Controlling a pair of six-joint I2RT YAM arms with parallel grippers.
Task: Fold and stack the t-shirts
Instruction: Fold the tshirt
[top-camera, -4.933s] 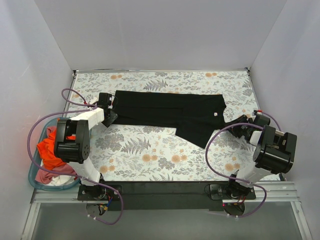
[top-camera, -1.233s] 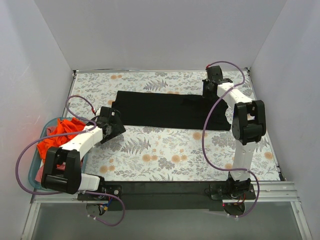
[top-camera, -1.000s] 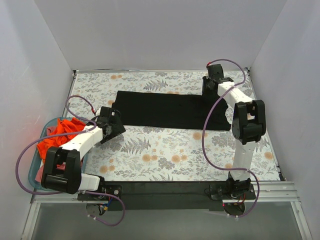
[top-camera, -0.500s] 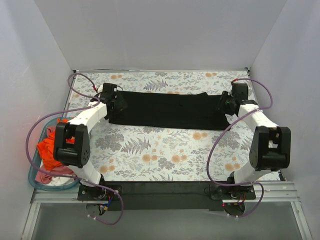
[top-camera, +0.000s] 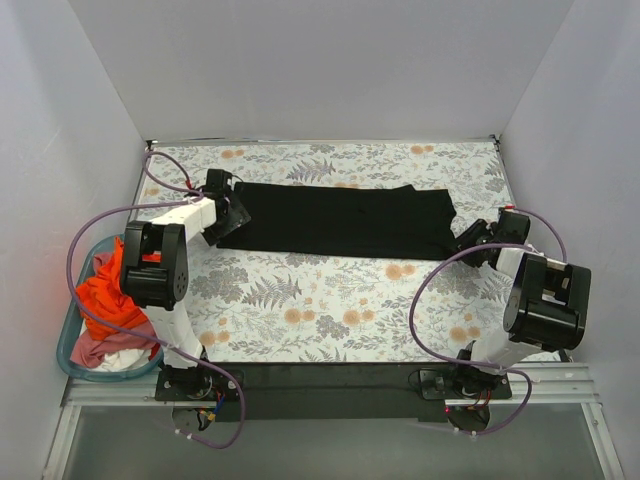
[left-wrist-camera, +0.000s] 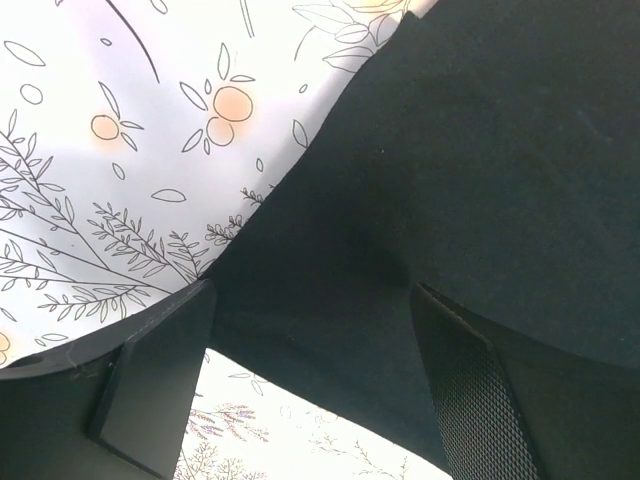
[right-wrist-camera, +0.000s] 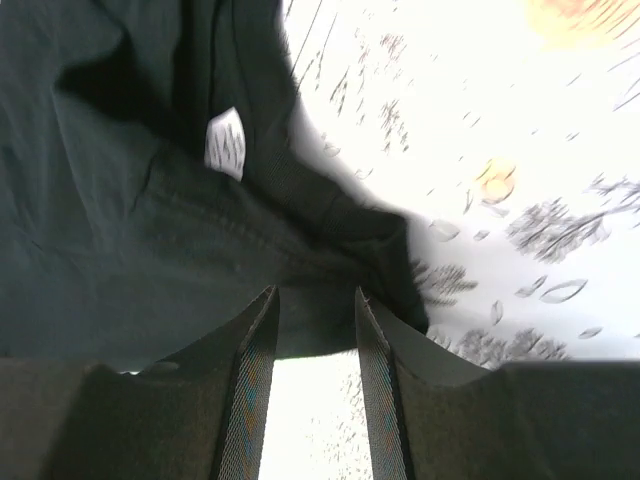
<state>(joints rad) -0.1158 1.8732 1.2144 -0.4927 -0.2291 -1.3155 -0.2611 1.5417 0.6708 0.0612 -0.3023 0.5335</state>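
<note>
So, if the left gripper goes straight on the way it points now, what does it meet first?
The black t-shirt. In the left wrist view the left gripper, jaws wide, faces its edge, with cloth filling the line ahead. Whether it touches the cloth now is unclear.

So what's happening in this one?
Two arms are working on a black t-shirt, spread as a long strip across the far side of the table. The left gripper is at its left end and the right gripper at its right end, the left with jaws open, the right with jaws partly closed. More shirts sit in the basket at left.
</note>
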